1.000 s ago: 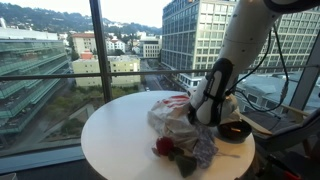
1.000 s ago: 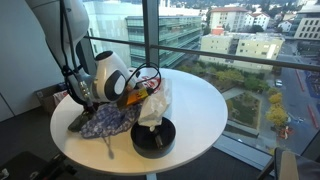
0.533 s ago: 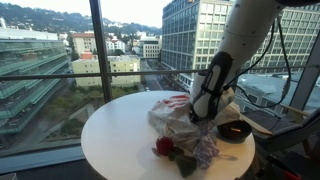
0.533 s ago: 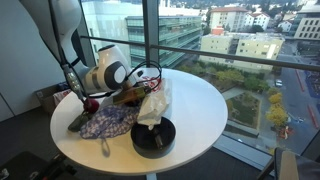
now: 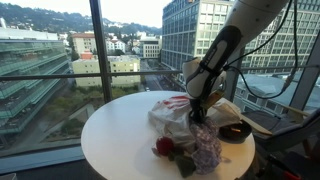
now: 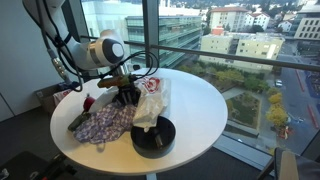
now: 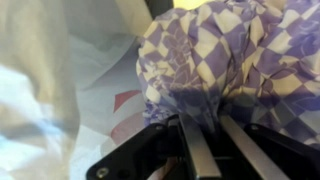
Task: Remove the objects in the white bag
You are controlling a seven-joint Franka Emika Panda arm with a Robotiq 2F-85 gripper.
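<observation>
Two dark fingers [image 7: 192, 150] of the gripper [image 7: 205, 125] rise from the bottom edge of the wrist view. They are drawn close together, with a fold of the purple-and-white cloth [image 7: 235, 60] pinched between them. The cloth fills the upper right of that view. The white bag [image 7: 60, 95], crinkled and bearing a red printed mark, fills the left and touches the cloth.

In an exterior view the black bowl [image 6: 153, 138] stands nearest, at the lower middle of the frame on the round white bench [image 6: 205, 110]. Just behind it the white bag [image 6: 150, 100] sits crumpled. To the bag's left the cloth [image 6: 100, 122] lies spread on the bench, its upper end drawn up to the gripper [image 6: 125, 95]. A small red item [image 6: 88, 103] sits at the cloth's upper left edge.

In an exterior view a dark grey oblong item [image 5: 186, 165] lies nearest the front edge of the bench [image 5: 115, 135], at the lower middle. The red item [image 5: 164, 147] lies just behind it to the left, and both are outside the bag. The cloth [image 5: 207, 150] hangs from the gripper [image 5: 197, 113] down to the bench, right beside them. The bag [image 5: 168, 112] sits behind at frame centre, with the bowl [image 5: 236, 131], orange inside, to its right. Beyond the window [image 5: 60, 70] stand city buildings [image 5: 200, 35].
</observation>
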